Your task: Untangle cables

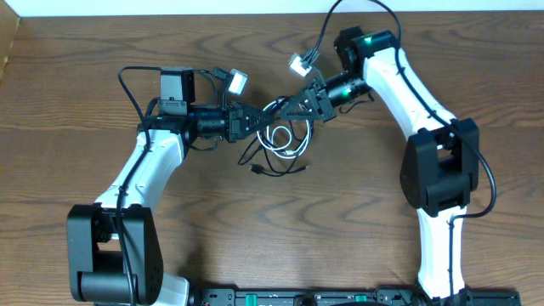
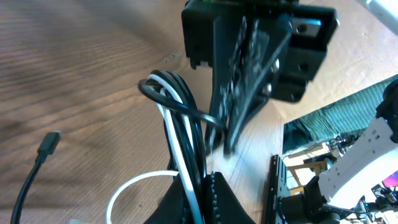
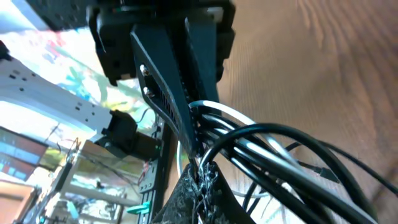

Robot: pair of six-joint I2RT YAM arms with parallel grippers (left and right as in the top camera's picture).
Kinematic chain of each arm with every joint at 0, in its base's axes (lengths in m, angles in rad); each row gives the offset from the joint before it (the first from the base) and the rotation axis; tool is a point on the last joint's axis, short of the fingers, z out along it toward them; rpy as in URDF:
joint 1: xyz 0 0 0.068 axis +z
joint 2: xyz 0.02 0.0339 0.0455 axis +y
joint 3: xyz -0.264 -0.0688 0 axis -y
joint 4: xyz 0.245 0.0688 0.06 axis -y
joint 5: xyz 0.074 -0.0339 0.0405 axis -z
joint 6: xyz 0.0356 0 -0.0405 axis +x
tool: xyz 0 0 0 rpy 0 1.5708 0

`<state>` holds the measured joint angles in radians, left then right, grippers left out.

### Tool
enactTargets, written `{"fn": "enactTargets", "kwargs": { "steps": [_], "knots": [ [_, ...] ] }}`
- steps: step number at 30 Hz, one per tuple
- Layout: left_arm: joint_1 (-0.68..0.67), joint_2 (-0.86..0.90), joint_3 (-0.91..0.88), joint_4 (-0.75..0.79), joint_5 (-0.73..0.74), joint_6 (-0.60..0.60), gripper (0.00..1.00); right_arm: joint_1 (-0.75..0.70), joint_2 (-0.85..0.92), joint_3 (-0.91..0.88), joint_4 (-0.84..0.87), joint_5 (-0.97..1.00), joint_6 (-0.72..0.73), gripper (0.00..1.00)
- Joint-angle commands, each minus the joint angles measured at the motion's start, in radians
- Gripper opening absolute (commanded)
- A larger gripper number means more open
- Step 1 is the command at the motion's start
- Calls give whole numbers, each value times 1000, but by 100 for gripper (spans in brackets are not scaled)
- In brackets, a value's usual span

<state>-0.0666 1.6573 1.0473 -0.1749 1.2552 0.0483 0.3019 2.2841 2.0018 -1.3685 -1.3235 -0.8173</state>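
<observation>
Landmark: the tangle (image 1: 280, 138), a heap of loops held up above the surface (image 1: 357, 212); every place below is given from it.
Task's things: the white cable (image 2: 176, 140) and the black cable (image 3: 273, 129) are wound together in the tangle. A black plug (image 2: 48, 143) trails out of it on the side toward the arms' bases.
Left hand (image 1: 255, 120): at the tangle's left edge, pressed together on strands of both colours that run straight into its fingertips.
Right hand (image 1: 293, 106): at the tangle's upper right edge, pressed together against a sheaf of strands. You cannot tell from the wrist view which cable, if any, is actually pinched.
Step in hand: as I judge it, the left hand has a hold and you are still seeking one with the right.
How to do it well: pull slowly, outward from the tangle and well above the surface. Watch where the black loop crosses the white one just beyond the left hand. If that crossing tightens instead of sliding, stop and take a single strand instead.
Risk: with the left hand holding several strands, pulling may cinch the knot or drag the whole tangle along.
Writing: no brand, label or lettering can be read on the cables or the hands.
</observation>
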Motion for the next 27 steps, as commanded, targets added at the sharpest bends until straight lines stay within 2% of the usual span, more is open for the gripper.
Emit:
{"fn": "enactTargets", "kwargs": {
  "steps": [1,2,3,4,5,7,11,14,20,27],
  "knots": [
    [4,-12,2,5,39,-5,7,-53,-1,6,-2,-84,-10,1],
    [4,-11,2,5,39,-5,8,-62,-1,6,-6,-91,-10,1],
    [4,-12,2,5,39,-5,8,-68,-1,6,-12,-93,-10,5],
    [4,-12,2,5,39,-5,8,-72,-1,6,-20,-89,-10,20],
    [4,-12,2,5,39,-5,7,-74,-1,6,-27,-79,-10,31],
    [4,-11,2,4,40,-6,8,-77,-1,6,-29,-31,-10,38],
    [4,-11,2,4,70,-5,7,-98,-1,6,-22,44,-10,40],
    [4,-12,2,5,114,-5,8,-124,-1,6,-11,46,-5,46],
    [4,-11,2,6,169,-5,8,-171,-1,6,-13,46,2,50],
    [3,-12,2,6,226,-1,7,-161,-1,6,-42,31,1,59]
  ]
}}
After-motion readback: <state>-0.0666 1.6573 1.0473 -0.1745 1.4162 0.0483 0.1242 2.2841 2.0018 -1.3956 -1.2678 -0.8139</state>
